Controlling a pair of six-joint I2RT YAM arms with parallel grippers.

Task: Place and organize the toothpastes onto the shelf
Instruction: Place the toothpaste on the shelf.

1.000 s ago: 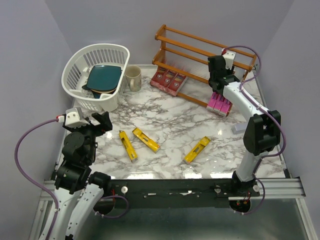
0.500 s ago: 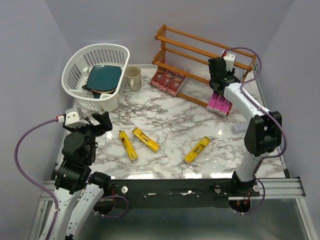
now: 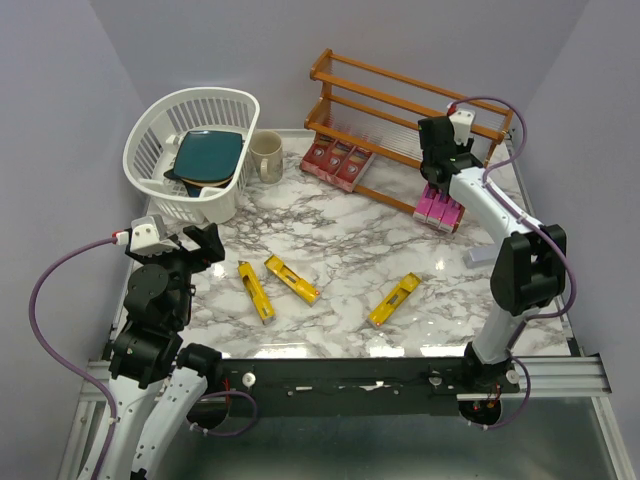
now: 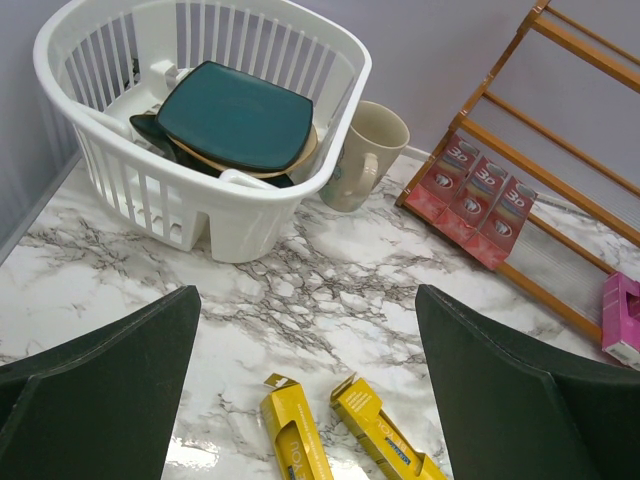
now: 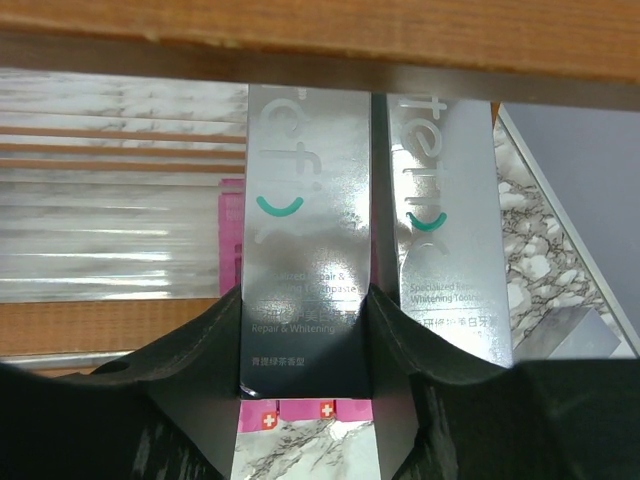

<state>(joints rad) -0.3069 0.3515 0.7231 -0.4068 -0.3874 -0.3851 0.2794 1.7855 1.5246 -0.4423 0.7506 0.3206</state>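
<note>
The reddish-brown shelf (image 3: pixel 410 105) stands at the back right. Three red toothpaste cartons (image 3: pixel 337 160) lie on its lowest tier at the left, and pink cartons (image 3: pixel 440 210) at the right. My right gripper (image 3: pixel 438 150) is at the middle tier, shut on a silver carton (image 5: pixel 305 270) beside a second silver carton (image 5: pixel 445 250) under a shelf rail (image 5: pixel 320 50). Pink cartons (image 5: pixel 310 415) show below it. Three yellow cartons (image 3: pixel 256 290) (image 3: pixel 292 279) (image 3: pixel 394 300) lie on the table. My left gripper (image 4: pixel 307 295) is open and empty above two yellow cartons (image 4: pixel 295 445).
A white basket (image 3: pixel 160 150) with teal dishes stands at the back left, a beige mug (image 3: pixel 266 156) beside it. One silver carton (image 3: pixel 478 257) lies on the marble table near the right arm. The table's right rim (image 3: pixel 545 250) runs close to that arm.
My right gripper has barely moved at the shelf with the silver carton. The left arm has not moved.
</note>
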